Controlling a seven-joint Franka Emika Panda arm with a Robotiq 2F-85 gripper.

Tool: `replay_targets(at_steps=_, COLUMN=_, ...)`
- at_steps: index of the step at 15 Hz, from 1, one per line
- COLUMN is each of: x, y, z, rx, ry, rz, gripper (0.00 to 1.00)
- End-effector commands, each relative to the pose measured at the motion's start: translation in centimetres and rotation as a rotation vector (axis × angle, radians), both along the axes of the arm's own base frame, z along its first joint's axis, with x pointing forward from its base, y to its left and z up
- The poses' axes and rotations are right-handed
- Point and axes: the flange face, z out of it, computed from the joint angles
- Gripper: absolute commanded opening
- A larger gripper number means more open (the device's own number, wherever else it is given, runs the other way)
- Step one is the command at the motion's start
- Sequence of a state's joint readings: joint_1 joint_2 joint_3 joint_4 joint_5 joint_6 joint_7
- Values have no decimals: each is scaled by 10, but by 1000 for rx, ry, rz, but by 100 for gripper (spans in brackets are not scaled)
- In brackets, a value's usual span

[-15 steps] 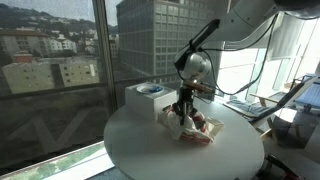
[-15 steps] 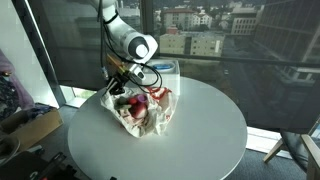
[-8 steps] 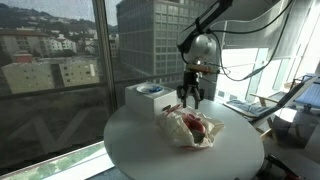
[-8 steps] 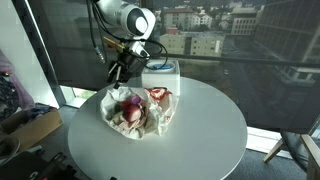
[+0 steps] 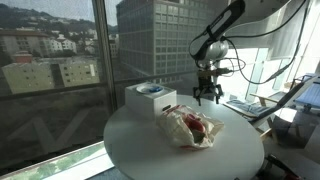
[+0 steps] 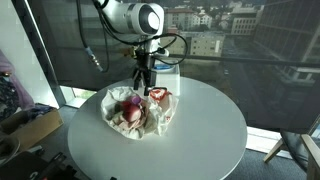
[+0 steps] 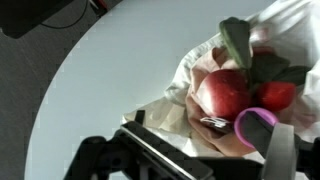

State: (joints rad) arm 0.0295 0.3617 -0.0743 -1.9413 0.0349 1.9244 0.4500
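While the black two-fingered hand [image 5: 208,96] hangs in the air with its fingers spread apart and nothing between them, the crumpled white plastic bag [image 5: 192,129] lies below it on the round white table [image 5: 140,152], resting on the table top alone. In both exterior views the hand is well clear of the bag [image 6: 138,112], above its far edge rather than over its middle. Seen from the wrist, the bag gapes open just under the hand, showing a round red fruit [image 7: 228,92] with a smaller red one beside it and a green leaf [image 7: 240,45] further in. A white box [image 5: 148,98] with a blue ring on top stands near the hand, level with the bag's far side and close to the window [image 5: 60,60]; whether it is open on top I cannot tell.

Judging from how things lie, the bag is set down and let go, and it holds its shape unaided. The fruit is all inside it, with none out on the table. Neither the fruit nor the box is in the hand's grip.
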Motion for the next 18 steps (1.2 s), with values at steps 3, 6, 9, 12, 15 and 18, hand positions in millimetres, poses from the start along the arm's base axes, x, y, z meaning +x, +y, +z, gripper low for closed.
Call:
replay_targets(at_steps=3, x=-7, y=-34, z=-74, rx=-204, ry=-61, rz=-97, gripper=100)
replay_targets(at_steps=6, x=-3, y=-49, z=-107, rx=-253, ry=-118, rz=-133, gripper=100)
replay_targets(at_steps=9, x=-2, y=-62, z=-127, rx=-308, ry=-151, rz=-148, gripper=100)
replay_targets(at_steps=12, x=-13, y=-61, z=-126, rx=-284, ry=-171, rz=-153, gripper=100)
replay_targets(at_steps=15, x=-31, y=-57, z=-106, rx=-293, ry=-164, rz=-138, gripper=100)
replay_targets(at_steps=18, x=-50, y=-58, z=-88, rx=-327, ry=-147, rz=-127, gripper=100)
